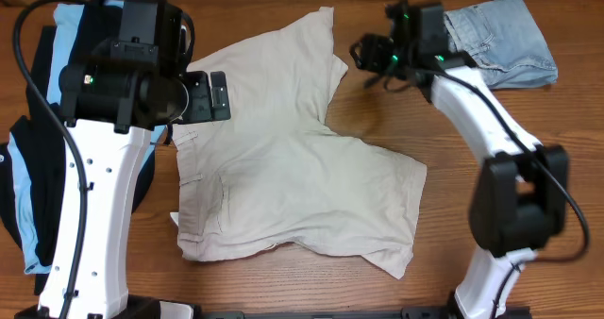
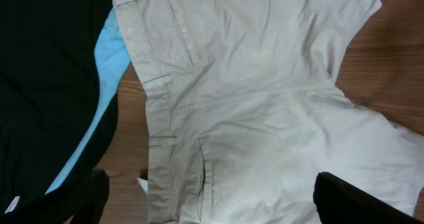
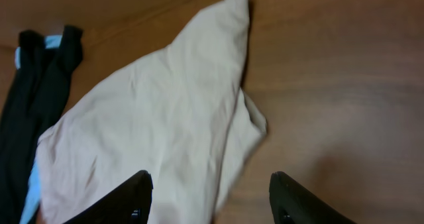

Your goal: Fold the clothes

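Lying spread flat across the middle of the wooden bench (image 1: 377,116), your large beige khaki cotton shorts (image 1: 293,168) have the waistband at the left. One leg runs up toward the far edge, the other out to the right.

Left hand (image 1: 209,97): above the far end of the waistband. In the left wrist view its fingers (image 2: 86,197) are spread wide, with only the flat cloth showing between them. It grips nothing. It does not touch the fabric.

Right hand (image 1: 370,59): just beside the hem of the far leg. In the right wrist view its fingers (image 3: 126,201) also stand wide apart, one over the beige cloth and the other over bare wood. It grips nothing.

Small light-blue denim shorts (image 1: 505,41): crumpled at the far right of the bench, beyond the right hand and apart from the khaki pair.

Black garment with light-blue panels (image 1: 19,168): at the left edge, largely under the left arm. One blue panel lies against the khaki waistband.
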Robot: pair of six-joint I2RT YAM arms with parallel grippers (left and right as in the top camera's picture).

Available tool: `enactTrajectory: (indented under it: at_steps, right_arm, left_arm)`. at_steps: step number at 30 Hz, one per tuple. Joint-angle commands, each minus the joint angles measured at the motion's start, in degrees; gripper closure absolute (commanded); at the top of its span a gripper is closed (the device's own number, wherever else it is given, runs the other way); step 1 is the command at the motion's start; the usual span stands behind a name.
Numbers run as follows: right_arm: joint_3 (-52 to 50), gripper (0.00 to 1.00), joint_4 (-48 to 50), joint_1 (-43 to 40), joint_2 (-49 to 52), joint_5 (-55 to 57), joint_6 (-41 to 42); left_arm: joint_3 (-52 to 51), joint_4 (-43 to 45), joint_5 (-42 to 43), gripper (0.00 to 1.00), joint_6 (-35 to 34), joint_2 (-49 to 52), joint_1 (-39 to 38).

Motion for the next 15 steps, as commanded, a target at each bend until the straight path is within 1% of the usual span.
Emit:
enactTrajectory:
  at_steps: [1, 5, 8, 15]
  right_arm:
    - [7.04, 0.41, -0.83, 2.14, 6.05, 6.73, -0.09]
    - [7.15, 0.45, -0.44, 3.08, 8.79, 9.88, 0.09]
    - [7.15, 0.46, -0.66, 3.72, 10.86, 10.97, 0.09]
    - [7.13, 0.47, 2.19, 5.09, 15.28, 10.97, 1.55]
  left_arm:
    - [-0.17, 0.22, -0.63, 0.0, 1.66, 1.33, 0.11]
    - [-0.66, 0.2, -1.99, 0.0, 1.75, 2.03, 0.11]
    - [-0.68, 0.24, -2.08, 0.0, 1.75, 2.69, 0.11]
    - [-0.66, -0.79, -2.05, 0.0, 1.75, 4.66, 0.11]
